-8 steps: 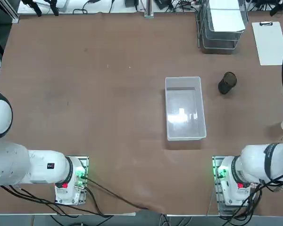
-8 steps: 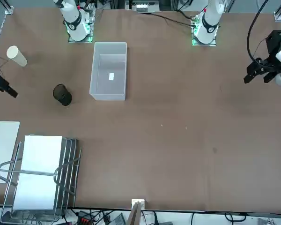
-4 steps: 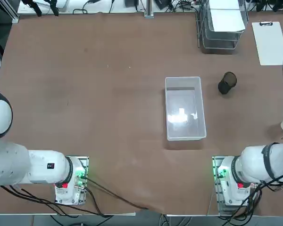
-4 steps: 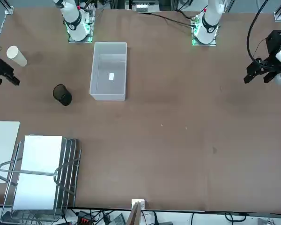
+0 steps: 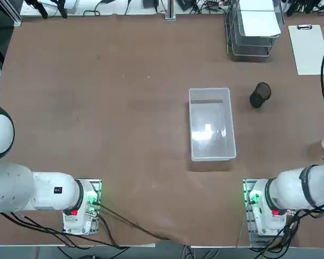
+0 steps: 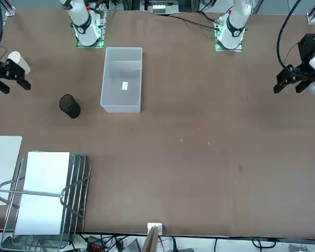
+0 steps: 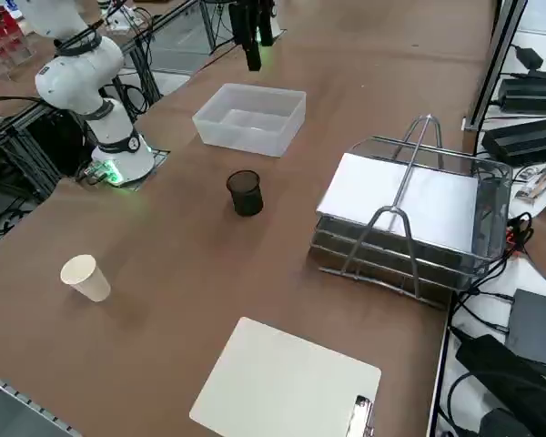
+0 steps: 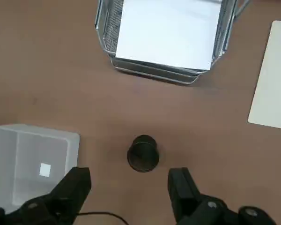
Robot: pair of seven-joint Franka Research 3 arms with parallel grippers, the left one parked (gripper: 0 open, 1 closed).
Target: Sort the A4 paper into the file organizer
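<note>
the open, empty right end effector hovers well short of the silver-grey wire mesh file organizer, where the plain white a4 paper already lies, its long axis pointing away.

We see the right gripper with its two black fingers spread wide apart, holding nothing. Between them, down on the brown table, stands a small black mesh cup. The A4 paper lies in the file organizer. A clear plastic bin sits near one finger. A white clipboard sheet lies beside the organizer.
</note>
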